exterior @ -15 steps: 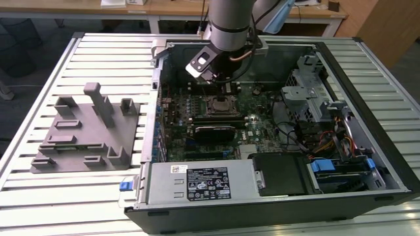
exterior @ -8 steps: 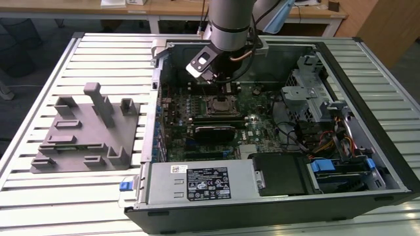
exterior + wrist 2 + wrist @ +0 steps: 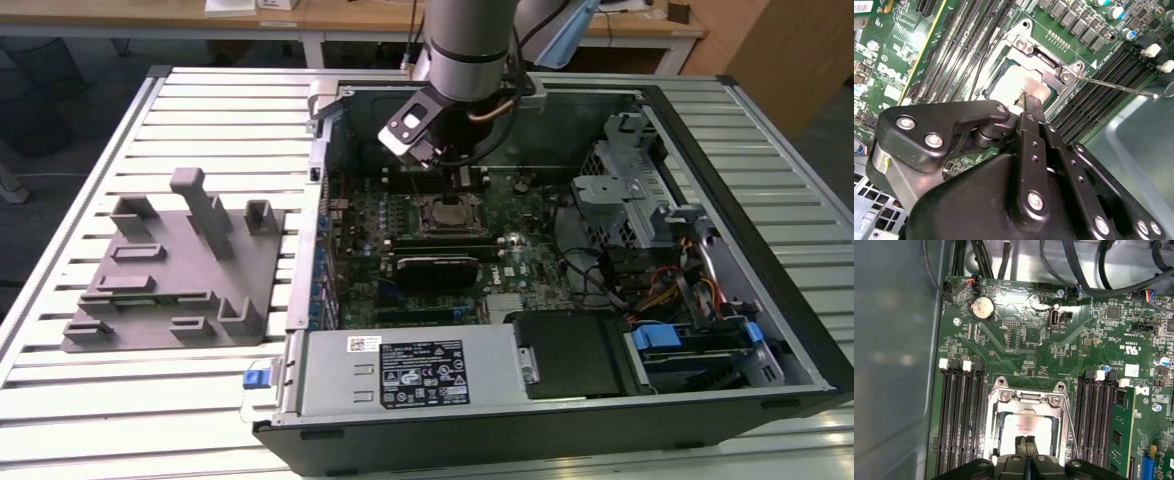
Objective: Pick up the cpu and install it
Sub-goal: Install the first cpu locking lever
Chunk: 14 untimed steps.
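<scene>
Hovering inside the open computer case (image 3: 801, 340), your gripper (image 3: 1026, 444) has its two fingertips pressed together with nothing visible between them. In both wrist views the closed tips stand right at the pale silver top of the cpu (image 3: 1029, 422), near one edge rather than at its centre. You cannot tell whether they touch it. The cpu lies flat within the socket frame (image 3: 1026, 399) on the motherboard (image 3: 1019, 340), between the two banks of memory slots (image 3: 961, 415).

Your main risk is load on a chip that may not be seated square. The contacts under it are hidden, so you cannot check the fit. Any downward push through such narrow tips would be concentrated, and off-centre it could tip the cpu and raise its far edge or bend what lies beneath.

Sideways drift is your second worry. The retention lever (image 3: 1114, 86) juts out over the memory slots and looks unlatched. On that reading nothing clamps the chip, and a dragging fingertip could slide it across the socket or cock it against the frame.

Watch the clearance too. The gripper's black linkage sits close above the frame's metal plate and screws, and a tilt of the wrist could catch there. In the exterior view, loose cables (image 3: 594, 270) lie near the arm's working space and could snag.
</scene>
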{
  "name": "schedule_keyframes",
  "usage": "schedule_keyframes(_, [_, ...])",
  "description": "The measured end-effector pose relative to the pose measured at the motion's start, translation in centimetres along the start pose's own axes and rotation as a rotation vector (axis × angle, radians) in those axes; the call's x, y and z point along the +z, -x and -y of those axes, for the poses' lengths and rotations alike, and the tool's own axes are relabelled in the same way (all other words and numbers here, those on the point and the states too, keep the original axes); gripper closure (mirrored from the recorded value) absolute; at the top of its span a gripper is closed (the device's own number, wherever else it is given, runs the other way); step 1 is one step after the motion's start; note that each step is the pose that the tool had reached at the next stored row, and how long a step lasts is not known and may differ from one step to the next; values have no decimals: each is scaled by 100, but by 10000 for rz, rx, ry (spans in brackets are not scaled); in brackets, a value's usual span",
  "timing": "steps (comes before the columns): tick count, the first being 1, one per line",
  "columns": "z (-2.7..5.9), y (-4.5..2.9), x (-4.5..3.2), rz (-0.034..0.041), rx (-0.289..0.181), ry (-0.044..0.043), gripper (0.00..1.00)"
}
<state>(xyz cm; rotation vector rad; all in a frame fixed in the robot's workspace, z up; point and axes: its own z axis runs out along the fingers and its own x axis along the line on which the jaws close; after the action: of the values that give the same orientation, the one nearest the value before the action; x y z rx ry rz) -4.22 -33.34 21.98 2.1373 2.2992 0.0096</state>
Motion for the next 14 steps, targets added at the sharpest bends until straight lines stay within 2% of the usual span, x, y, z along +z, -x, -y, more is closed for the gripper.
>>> schedule_keyframes(5, [0,0,-38,2,0,0,89])
schedule_keyframes(14, [0,0,-53,2,0,0,89])
